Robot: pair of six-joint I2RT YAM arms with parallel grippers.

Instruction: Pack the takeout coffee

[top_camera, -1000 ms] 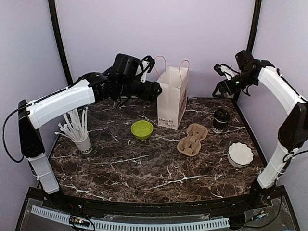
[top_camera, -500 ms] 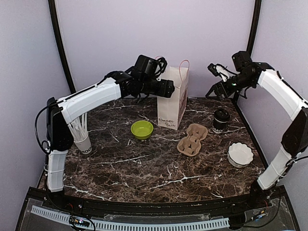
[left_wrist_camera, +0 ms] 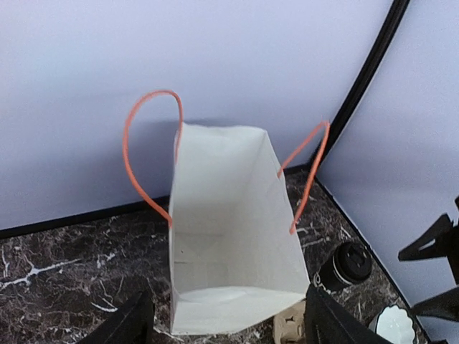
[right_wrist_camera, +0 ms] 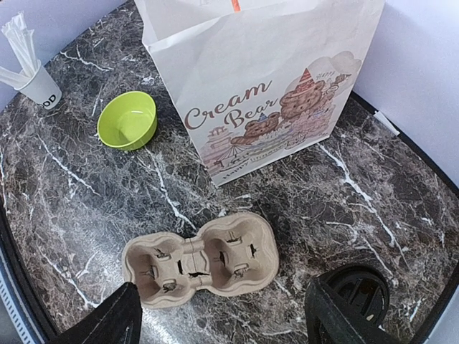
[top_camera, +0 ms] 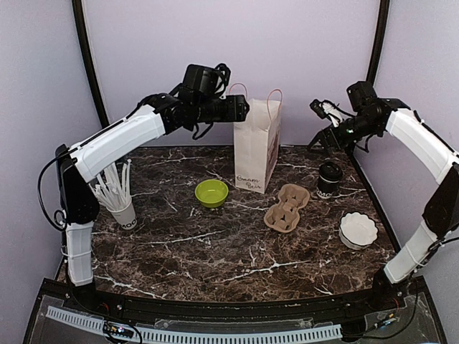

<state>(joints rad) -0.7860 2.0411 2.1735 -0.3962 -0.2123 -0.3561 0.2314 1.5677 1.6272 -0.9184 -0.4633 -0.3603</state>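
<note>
On the table [top_camera: 179, 244], right of the carrier [top_camera: 287, 206], your coffee [top_camera: 330, 179] stands upright and lidded, near the bag [top_camera: 256, 147] but apart. Your right gripper [right_wrist_camera: 222, 287] hangs high over it, fingers spread, holding nothing. Your left gripper [left_wrist_camera: 229, 294] hovers over the bag's open mouth, fingers likewise spread and empty.

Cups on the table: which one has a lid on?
The black cup at the right, beside the cardboard tray. A black lid covers it; the white cup at the left is open, with straws standing in it.
</note>
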